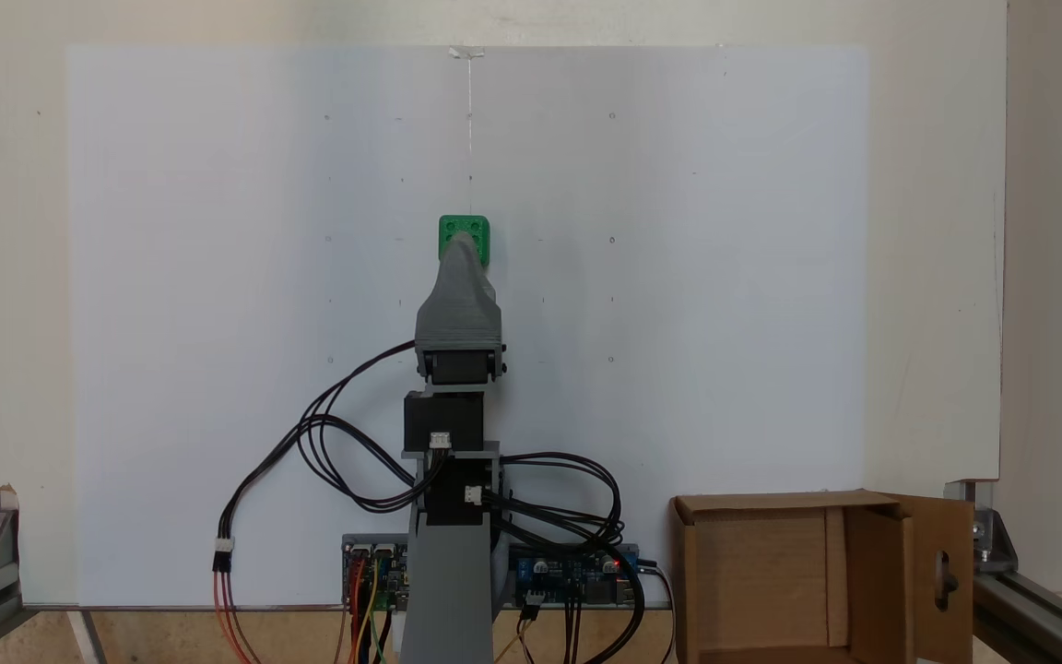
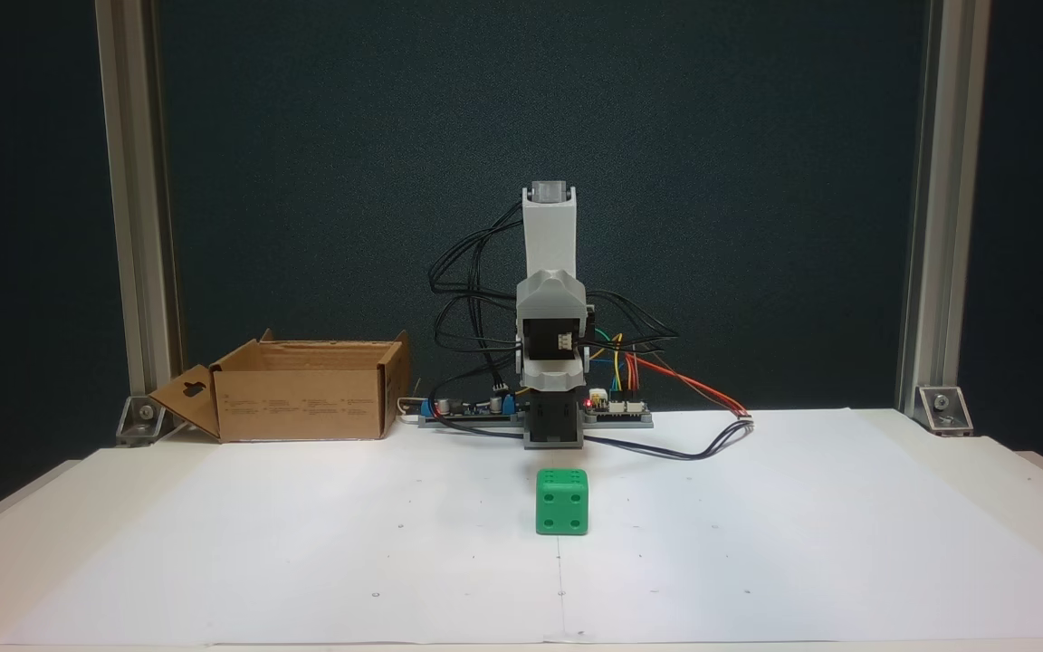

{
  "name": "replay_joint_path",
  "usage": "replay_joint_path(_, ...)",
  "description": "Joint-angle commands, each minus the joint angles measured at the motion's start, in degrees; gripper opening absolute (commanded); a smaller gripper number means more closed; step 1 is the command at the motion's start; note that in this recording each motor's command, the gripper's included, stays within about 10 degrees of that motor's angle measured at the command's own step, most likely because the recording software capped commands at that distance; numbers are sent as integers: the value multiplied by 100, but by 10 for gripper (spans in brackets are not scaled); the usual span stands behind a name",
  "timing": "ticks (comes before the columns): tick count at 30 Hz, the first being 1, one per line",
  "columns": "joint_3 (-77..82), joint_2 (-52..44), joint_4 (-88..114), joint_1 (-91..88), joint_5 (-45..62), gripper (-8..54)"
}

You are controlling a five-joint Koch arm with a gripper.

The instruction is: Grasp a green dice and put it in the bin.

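Note:
The green dice [image 1: 464,231] [image 2: 562,501] sits on the white paper sheet, roughly in the middle of the table. My gripper [image 1: 465,243] [image 2: 552,367] points toward it from the folded arm. Seen from above, its grey tip overlaps the dice's near edge. The front fixed view shows the gripper raised off the table and behind the dice, not touching it. Its jaws lie one over the other, so their gap is hidden. The bin [image 1: 775,503] [image 2: 304,398], an open brown cardboard box with a slotted flap, stands beside the arm's base.
The arm's base with circuit boards [image 2: 617,409] and loose cables [image 1: 328,443] sits at the table edge. Aluminium frame posts [image 2: 929,208] stand at the corners. White paper [image 1: 678,277] spreads around the dice.

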State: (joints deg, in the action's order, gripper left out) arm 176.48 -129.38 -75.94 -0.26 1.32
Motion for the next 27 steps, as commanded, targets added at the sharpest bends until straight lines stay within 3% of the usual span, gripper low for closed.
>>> replay_joint_path(1, 272, -615, -712, 281, -123, 452)
replay_joint_path(27, 272, -615, -791, 272, -123, 452)
